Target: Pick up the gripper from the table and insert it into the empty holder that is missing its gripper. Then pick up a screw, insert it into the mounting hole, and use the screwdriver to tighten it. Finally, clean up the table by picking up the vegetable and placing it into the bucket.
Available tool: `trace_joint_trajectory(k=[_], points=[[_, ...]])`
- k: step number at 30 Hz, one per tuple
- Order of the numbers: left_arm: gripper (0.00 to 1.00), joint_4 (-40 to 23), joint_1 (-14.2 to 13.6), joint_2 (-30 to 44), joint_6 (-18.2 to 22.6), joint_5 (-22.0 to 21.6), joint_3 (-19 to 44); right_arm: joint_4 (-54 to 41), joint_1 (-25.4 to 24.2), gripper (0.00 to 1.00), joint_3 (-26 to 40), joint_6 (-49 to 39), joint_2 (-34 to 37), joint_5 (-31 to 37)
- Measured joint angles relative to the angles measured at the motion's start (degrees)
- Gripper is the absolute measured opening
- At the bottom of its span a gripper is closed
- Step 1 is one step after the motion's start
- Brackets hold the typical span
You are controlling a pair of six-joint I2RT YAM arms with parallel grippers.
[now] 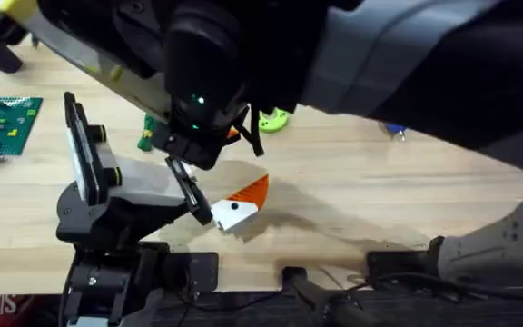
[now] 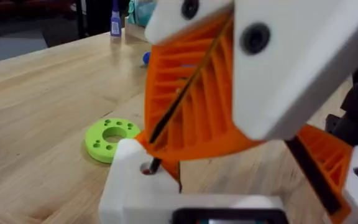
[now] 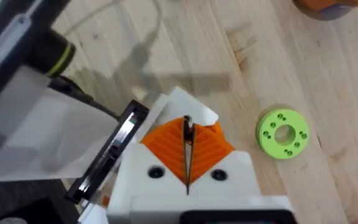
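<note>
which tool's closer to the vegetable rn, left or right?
Right, probably. In the overhead view the right tool hangs just beside the vegetable, though raised off the table; the left tool sits farther off, toward the near edge.

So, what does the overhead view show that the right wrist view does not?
The overhead view alone shows the green brick plate at the table's left edge and the vegetable. The right wrist view alone shows the thin metal bit over an orange ribbed pad. Both show the lime-green disc and the wooden table.
</note>
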Motion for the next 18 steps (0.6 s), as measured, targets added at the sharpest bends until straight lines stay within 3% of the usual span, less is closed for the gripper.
trace_joint_trajectory(k=[18], points=[[0.986, 0.0, 0.0, 0.0, 0.0, 0.0, 0.0, 0.0, 0.0, 0.003, 0.0, 0.0, 0.0, 0.9]])
